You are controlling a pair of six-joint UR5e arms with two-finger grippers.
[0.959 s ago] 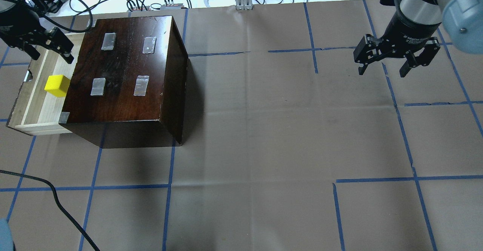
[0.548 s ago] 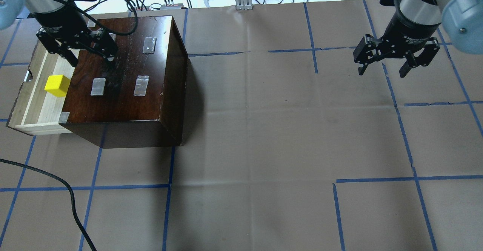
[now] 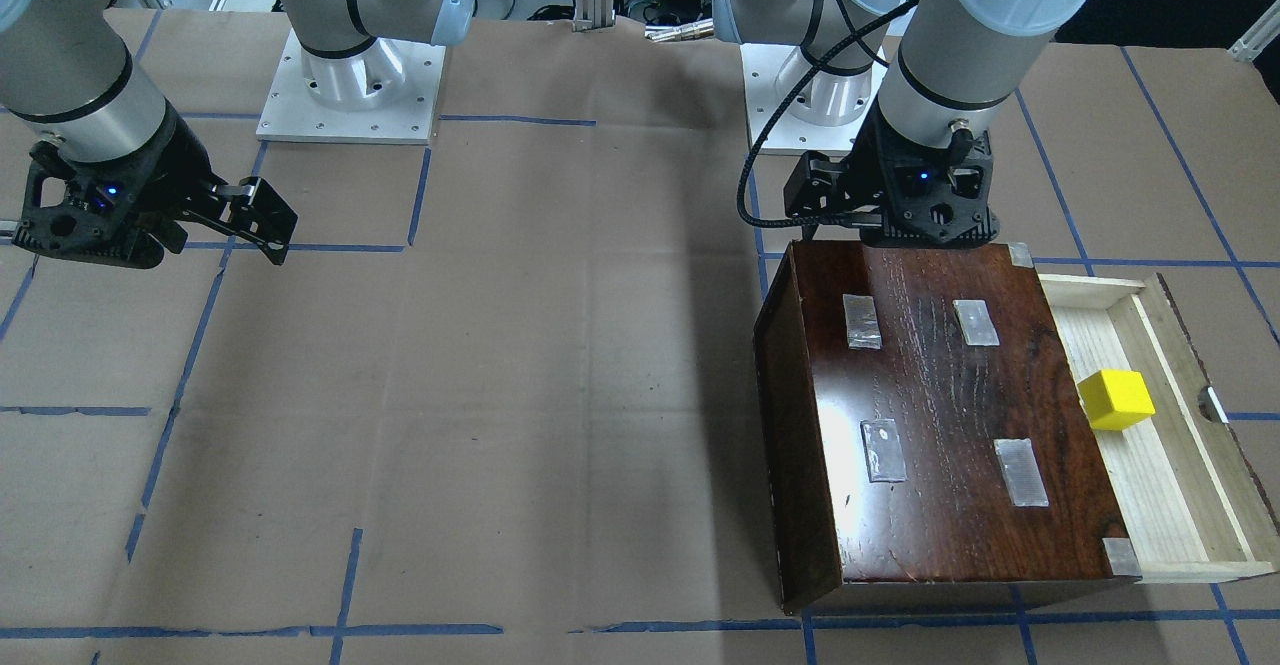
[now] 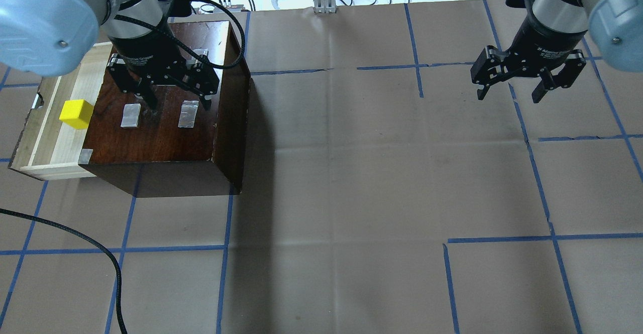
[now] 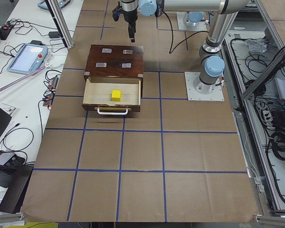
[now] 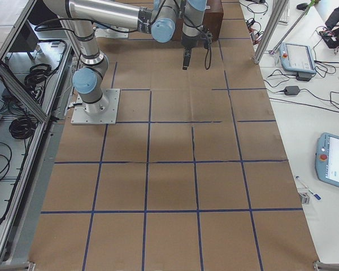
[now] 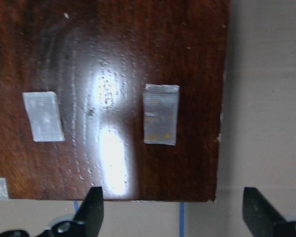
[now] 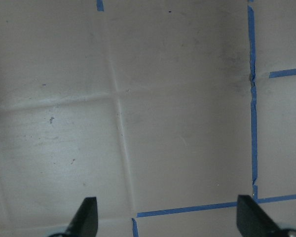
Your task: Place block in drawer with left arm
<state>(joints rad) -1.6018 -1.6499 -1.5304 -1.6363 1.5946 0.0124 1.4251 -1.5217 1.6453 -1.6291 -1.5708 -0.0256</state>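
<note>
The yellow block (image 4: 76,114) lies in the open pale-wood drawer (image 4: 46,143) of the dark-brown cabinet (image 4: 161,133). It also shows in the front view (image 3: 1116,399) and the left side view (image 5: 116,95). My left gripper (image 4: 177,103) is open and empty above the cabinet top, to the right of the block and apart from it. Its fingertips (image 7: 91,210) frame the taped cabinet top in the left wrist view. My right gripper (image 4: 510,94) is open and empty over bare paper at the far right.
A black cable (image 4: 108,268) hangs above the table at the front left. Cables and boxes (image 4: 221,2) sit beyond the table's far edge. Brown paper with blue tape lines (image 4: 417,68) covers the table.
My left arm has moved to the right, from over the drawer's far end to above the cabinet top. The block stays in the drawer. The right arm has not moved.
</note>
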